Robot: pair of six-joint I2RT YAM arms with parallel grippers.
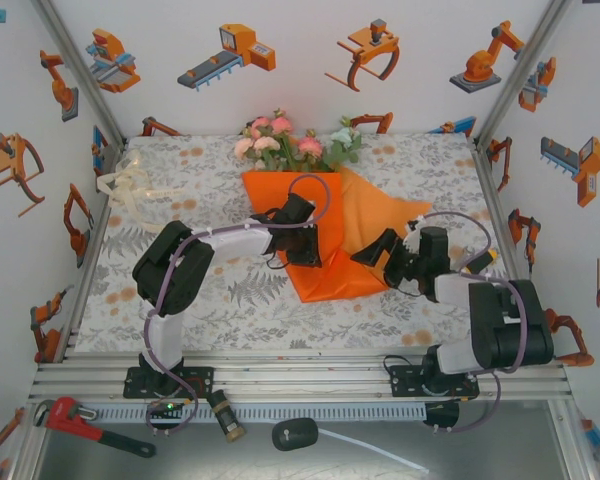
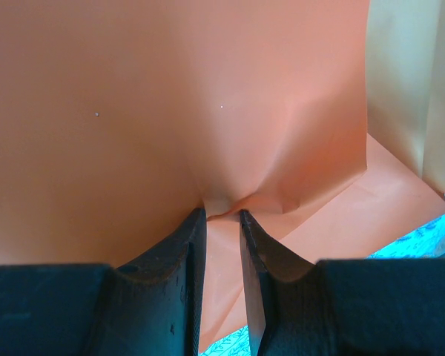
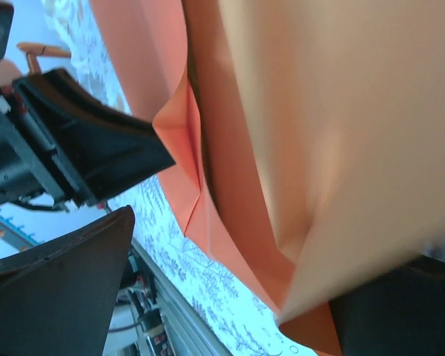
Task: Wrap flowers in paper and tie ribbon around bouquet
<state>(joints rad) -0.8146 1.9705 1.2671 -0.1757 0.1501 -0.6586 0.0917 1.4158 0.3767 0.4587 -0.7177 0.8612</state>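
The left gripper [image 2: 222, 215] pinches a fold of the paper [image 1: 320, 283], the flowers [image 1: 280, 140] poking out at its far edge; the right gripper [image 1: 368, 252] gapes beside the loose right flap [image 1: 380, 215]. Best to hold that pinch firm — then take the flap near its edge and fold it across low.

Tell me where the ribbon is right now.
In the top view, the ribbon lies bunched at the far left edge of the table, well left of the orange paper and the flowers.
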